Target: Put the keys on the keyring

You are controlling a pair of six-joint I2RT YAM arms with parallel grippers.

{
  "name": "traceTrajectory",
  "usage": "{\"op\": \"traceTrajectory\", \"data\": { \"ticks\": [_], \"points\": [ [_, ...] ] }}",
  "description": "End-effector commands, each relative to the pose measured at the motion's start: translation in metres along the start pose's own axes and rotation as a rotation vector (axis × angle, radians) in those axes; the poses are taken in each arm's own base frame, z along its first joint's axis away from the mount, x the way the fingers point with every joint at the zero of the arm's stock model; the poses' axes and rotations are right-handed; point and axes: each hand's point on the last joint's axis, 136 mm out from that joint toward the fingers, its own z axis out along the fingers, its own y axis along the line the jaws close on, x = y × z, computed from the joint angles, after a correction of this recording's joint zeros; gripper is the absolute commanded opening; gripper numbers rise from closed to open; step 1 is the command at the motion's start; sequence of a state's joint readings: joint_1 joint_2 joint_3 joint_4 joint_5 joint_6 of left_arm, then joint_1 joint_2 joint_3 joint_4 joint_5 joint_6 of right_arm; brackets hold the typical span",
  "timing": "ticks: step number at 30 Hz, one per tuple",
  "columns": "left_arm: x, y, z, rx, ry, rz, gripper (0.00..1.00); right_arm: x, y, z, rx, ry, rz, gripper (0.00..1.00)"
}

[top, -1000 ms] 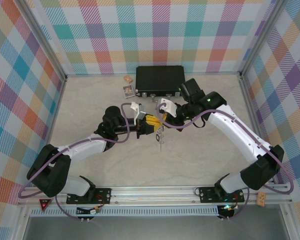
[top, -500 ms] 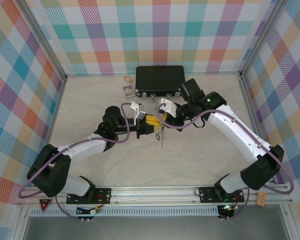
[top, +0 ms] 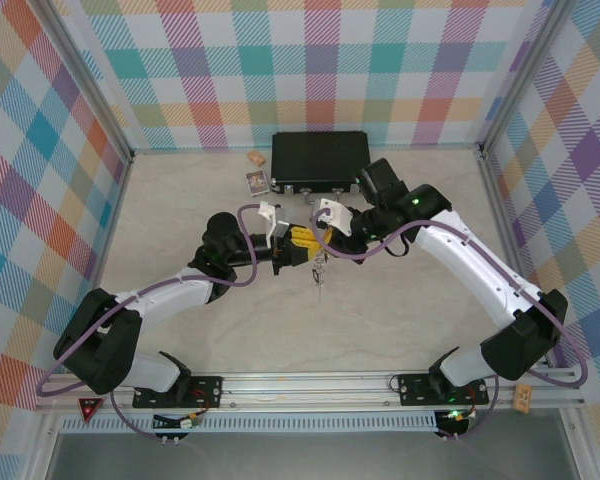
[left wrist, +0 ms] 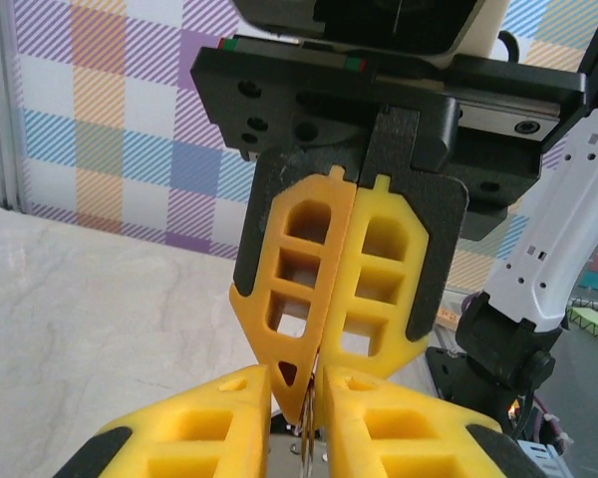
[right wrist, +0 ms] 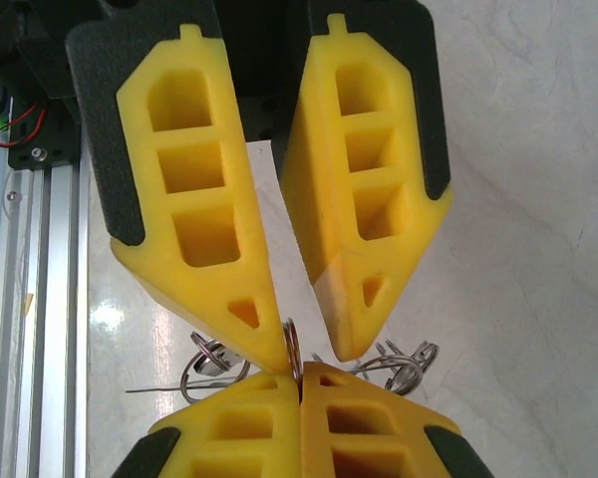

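My two grippers meet tip to tip above the middle of the table. The right gripper (top: 323, 243) (right wrist: 300, 383) is shut on a small wire ring of the keyring (right wrist: 292, 344). The rest of the keyring (top: 321, 272) hangs below as thin grey wire, with small loops (right wrist: 407, 358) on either side. Facing it, the left gripper (top: 310, 250) (left wrist: 306, 398) stands a narrow gap open, with wire strands (left wrist: 307, 438) in the gap and one fingertip (right wrist: 271, 344) against the ring. The keys are hidden among the fingers and hanging wire.
A black case (top: 320, 162) lies at the back of the table. Two small cards (top: 257, 182) sit to its left. Plaid walls and metal posts close in the table on three sides. The arms' base rail (top: 310, 385) runs along the near edge.
Both grippers have stayed where they were, and the wire still hangs below them. The jaws stand as before.
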State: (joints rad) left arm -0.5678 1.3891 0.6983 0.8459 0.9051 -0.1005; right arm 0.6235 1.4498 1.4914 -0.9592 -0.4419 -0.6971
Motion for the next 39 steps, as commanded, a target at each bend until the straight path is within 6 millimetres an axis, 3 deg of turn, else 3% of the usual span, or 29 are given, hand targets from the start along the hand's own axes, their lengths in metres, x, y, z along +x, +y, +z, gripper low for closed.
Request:
{"op": "traceTrajectory", "data": {
  "ticks": [1, 15, 30, 36, 39],
  "points": [
    [-0.004, -0.002, 0.004, 0.04, -0.005, 0.005, 0.2, -0.012, 0.009, -0.006, -0.027, -0.056, -0.039, 0.0],
    [-0.001, 0.002, 0.0, 0.009, -0.013, 0.018, 0.21, -0.014, 0.009, -0.019, 0.018, -0.087, -0.052, 0.0],
    [-0.008, -0.003, 0.004, 0.066, -0.042, -0.006, 0.2, -0.02, 0.012, -0.012, -0.042, -0.111, -0.025, 0.0],
    [-0.008, -0.006, 0.007, 0.096, -0.037, -0.01, 0.0, -0.021, 0.011, -0.011, -0.042, -0.113, -0.023, 0.0],
    [-0.009, -0.007, 0.006, 0.093, -0.045, -0.004, 0.0, -0.019, 0.009, -0.012, -0.021, -0.106, -0.022, 0.0]
  ]
}}
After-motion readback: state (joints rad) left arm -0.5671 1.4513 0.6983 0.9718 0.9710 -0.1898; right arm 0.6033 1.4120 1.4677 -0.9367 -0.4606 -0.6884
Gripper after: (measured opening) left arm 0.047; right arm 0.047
